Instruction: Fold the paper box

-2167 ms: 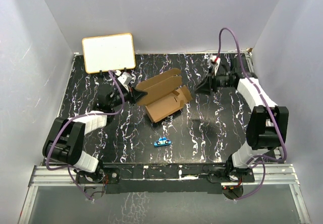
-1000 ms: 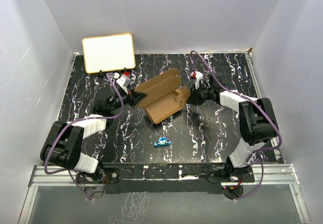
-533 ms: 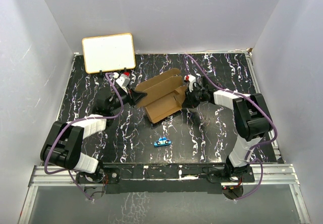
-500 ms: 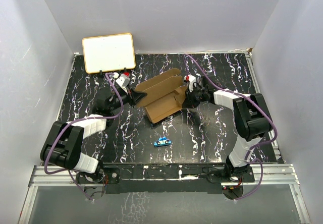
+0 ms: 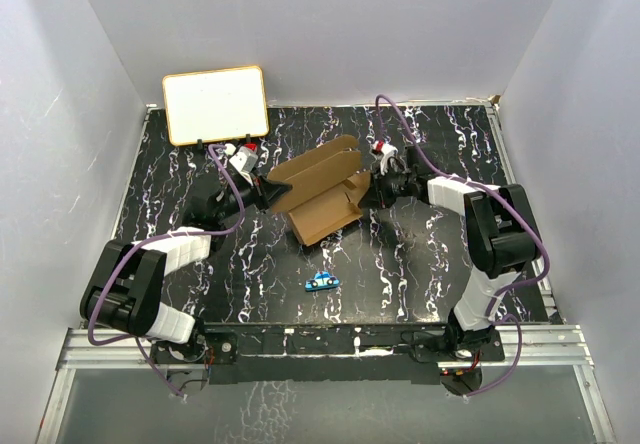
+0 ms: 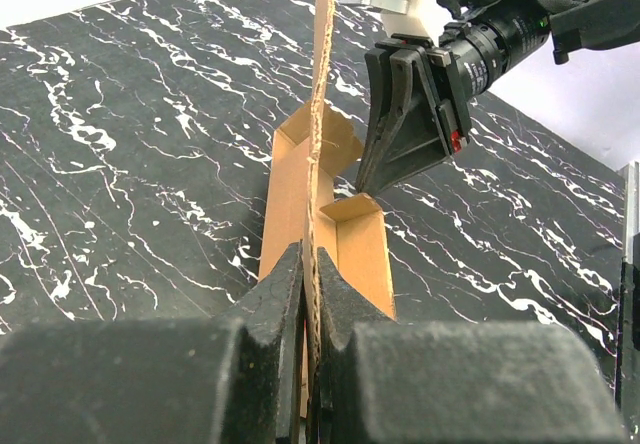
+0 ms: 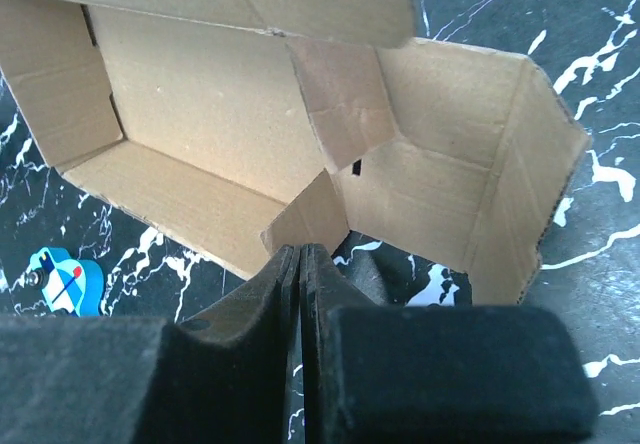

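Your left claw (image 6: 312,264) pinches the paper box (image 5: 322,204) at its left edge; your shut, empty right claw (image 7: 300,251) points at the small flap (image 7: 310,219) just ahead

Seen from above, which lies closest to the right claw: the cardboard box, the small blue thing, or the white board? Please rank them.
From the right gripper:
1. Cardboard box, right at its tips, mid-table.
2. Small blue thing, toward the near edge.
3. White board, far left corner.
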You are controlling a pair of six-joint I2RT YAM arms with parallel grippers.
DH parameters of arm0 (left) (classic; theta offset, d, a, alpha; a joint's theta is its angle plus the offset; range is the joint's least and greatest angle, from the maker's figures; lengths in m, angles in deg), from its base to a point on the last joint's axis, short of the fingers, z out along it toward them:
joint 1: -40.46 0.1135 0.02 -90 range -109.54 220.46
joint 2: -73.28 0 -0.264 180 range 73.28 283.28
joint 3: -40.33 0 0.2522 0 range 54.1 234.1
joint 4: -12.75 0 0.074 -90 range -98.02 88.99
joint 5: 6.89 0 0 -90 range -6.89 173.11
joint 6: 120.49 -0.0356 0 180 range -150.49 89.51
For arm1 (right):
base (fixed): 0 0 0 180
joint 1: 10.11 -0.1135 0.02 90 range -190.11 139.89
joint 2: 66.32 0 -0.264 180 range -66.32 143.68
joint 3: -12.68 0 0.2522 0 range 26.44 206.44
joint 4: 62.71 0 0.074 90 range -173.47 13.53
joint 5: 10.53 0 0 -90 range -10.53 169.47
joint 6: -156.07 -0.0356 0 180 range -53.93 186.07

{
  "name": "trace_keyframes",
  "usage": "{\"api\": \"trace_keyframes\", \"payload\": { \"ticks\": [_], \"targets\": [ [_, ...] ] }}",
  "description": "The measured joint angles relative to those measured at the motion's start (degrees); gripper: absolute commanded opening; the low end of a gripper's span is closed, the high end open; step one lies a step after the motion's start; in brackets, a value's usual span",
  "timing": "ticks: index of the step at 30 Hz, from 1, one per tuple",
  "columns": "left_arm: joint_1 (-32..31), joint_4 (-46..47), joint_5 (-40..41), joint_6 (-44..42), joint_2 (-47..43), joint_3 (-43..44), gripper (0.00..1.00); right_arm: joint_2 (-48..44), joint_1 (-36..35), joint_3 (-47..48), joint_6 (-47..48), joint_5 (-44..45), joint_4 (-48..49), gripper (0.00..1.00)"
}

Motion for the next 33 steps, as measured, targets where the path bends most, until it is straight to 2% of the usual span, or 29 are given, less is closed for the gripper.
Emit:
{"api": "trace_keyframes", "payload": {
  "ticks": [7, 12, 17, 24, 28, 31, 33],
  "targets": [
    [0.0, 0.9, 0.0, 0.5, 0.0, -0.1, 0.00, 2.4, 1.7, -0.7, -5.8, -2.4, 3.7, 0.15],
    [0.0, 1.1, 0.0, 0.6, 0.0, -0.2, 0.00, 3.7, 1.6, -1.1, -6.1, -4.2, 3.6, 0.16],
    [0.0, 1.0, 0.0, 0.4, 0.0, -0.3, 0.00, 3.8, 1.6, -0.1, -1.9, -4.9, 0.7, 0.20],
    [0.0, 0.7, -0.3, -0.1, 0.0, -0.3, 0.00, 3.8, 2.6, 6.7, 7.8, -2.5, -6.7, 0.24],
    [0.0, 0.7, -0.3, -0.3, 0.0, -0.3, 0.00, 3.4, 4.3, 8.0, 13.4, -2.4, -9.1, 0.31],
    [0.0, 0.7, -0.5, -0.5, 0.0, -0.3, 0.00, 2.8, 5.5, 8.0, 18.6, -3.1, -11.7, 0.41],
    [0.0, 0.6, -0.6, -0.5, 0.0, -0.3, 0.00, 2.0, 6.1, 7.8, 24.0, -4.3, -13.9, 0.52]
  ]
}}
